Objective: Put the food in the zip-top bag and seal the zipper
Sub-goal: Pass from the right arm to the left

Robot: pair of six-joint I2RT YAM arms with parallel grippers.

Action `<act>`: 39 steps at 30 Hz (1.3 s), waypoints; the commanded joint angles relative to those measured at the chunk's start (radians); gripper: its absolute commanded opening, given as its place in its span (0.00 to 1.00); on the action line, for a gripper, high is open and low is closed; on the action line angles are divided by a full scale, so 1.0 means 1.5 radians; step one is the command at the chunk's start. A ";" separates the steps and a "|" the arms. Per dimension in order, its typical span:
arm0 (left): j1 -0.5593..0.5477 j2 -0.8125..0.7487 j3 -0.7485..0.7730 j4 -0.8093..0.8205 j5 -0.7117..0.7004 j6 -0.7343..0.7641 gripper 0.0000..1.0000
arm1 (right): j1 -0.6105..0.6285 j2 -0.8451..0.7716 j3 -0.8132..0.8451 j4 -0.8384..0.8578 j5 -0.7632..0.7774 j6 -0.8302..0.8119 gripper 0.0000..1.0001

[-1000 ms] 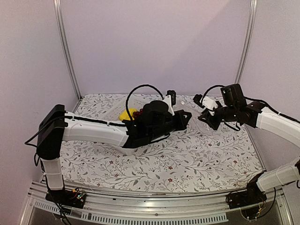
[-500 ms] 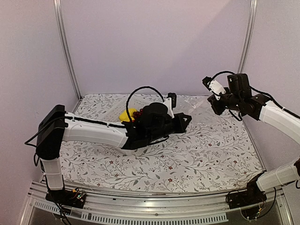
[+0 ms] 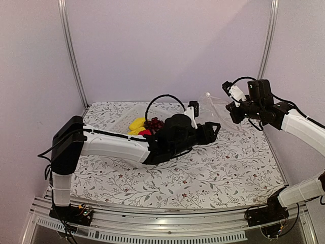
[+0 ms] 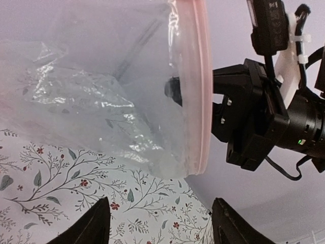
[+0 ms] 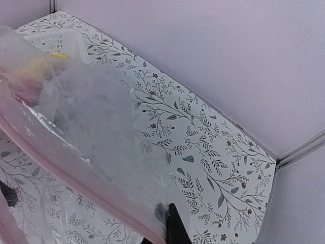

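Top view: the left gripper (image 3: 214, 128) is right of the centre, its claw apart and with nothing in it. At the upper right, the right gripper (image 3: 232, 113) is clamped on the clear zip-top bag (image 3: 216, 104), above the flowered table (image 3: 228, 168). The yellow pieces (image 3: 136, 124), grape bunch (image 3: 154, 123) and red pepper (image 3: 144, 132) sit left of centre.

Left wrist view: the bag fills the upper left. Its pink zipper (image 4: 203, 86) runs vertically in the middle.

Right wrist view: the bag covers the left half, pinched at the bottom centre.
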 commanded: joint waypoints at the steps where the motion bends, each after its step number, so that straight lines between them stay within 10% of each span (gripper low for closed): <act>1: -0.015 0.054 0.076 -0.007 -0.044 -0.001 0.68 | -0.004 0.000 -0.006 0.007 -0.021 0.029 0.00; 29: 0.005 0.122 0.227 -0.257 -0.159 -0.247 0.64 | -0.004 0.007 -0.041 0.014 -0.064 0.034 0.00; 39: 0.024 0.120 0.195 -0.229 -0.157 -0.257 0.04 | -0.003 0.012 -0.042 0.000 -0.090 0.028 0.12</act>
